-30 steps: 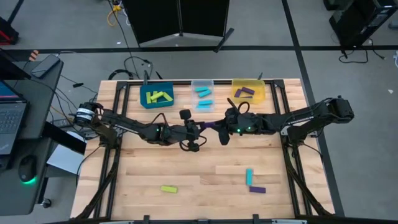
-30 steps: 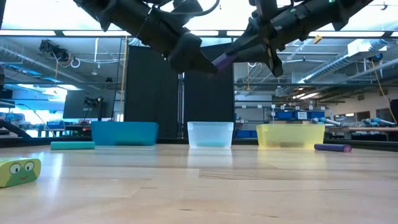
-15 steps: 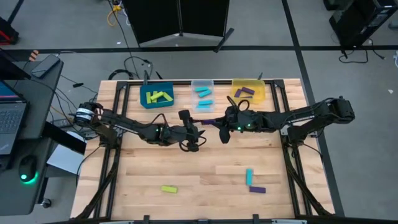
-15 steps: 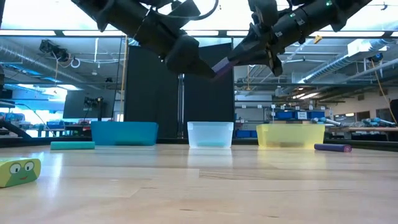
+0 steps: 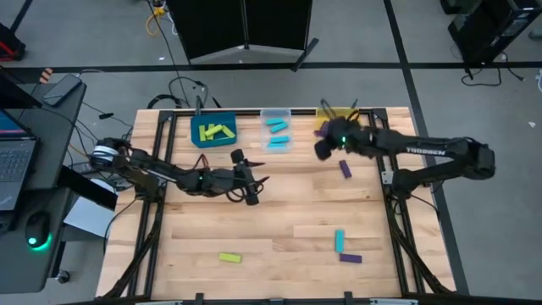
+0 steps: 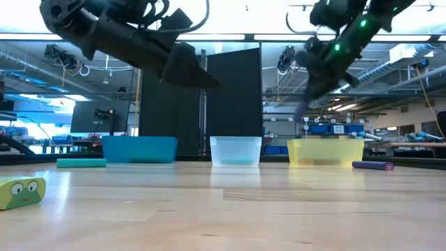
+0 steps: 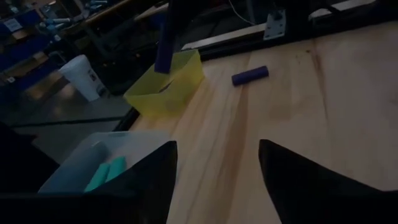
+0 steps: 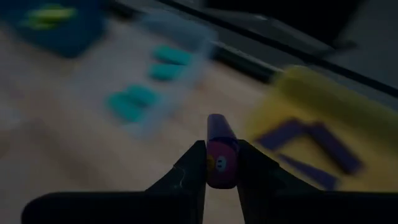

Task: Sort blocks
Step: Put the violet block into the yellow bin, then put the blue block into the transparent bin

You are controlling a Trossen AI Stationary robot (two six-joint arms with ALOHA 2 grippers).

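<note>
- Broadly, your wooden worktop (image 5: 195, 237) carries three bins along its far edge: a blue bin (image 5: 212, 130) on the left, a clear bin (image 5: 276, 129) in the middle, a yellow bin (image 5: 339, 121) on the right.
- Your right gripper (image 5: 324, 142) is raised by the near left corner of the yellow bin, with its jaws clamped on a purple block (image 8: 220, 149); the right wrist view shows that block standing up between the fingers (image 8: 186, 171), with the yellow bin and the purple blocks in it (image 8: 311, 146) beyond.
- Your left gripper (image 5: 254, 188) hangs over the middle of the worktop, nearer than the blue and clear bins, its jaws spread wide with nothing between them.
- You have lime green blocks (image 5: 215, 131) in the blue bin and cyan blocks (image 5: 277, 130) in the clear bin.
- Loose on the worktop you can see another purple block (image 5: 345, 169) just near of the yellow bin, a lime green block (image 5: 230, 257) at the near left, and a cyan block (image 5: 340, 241) touching a further purple block (image 5: 351, 258) at the near right.
</note>
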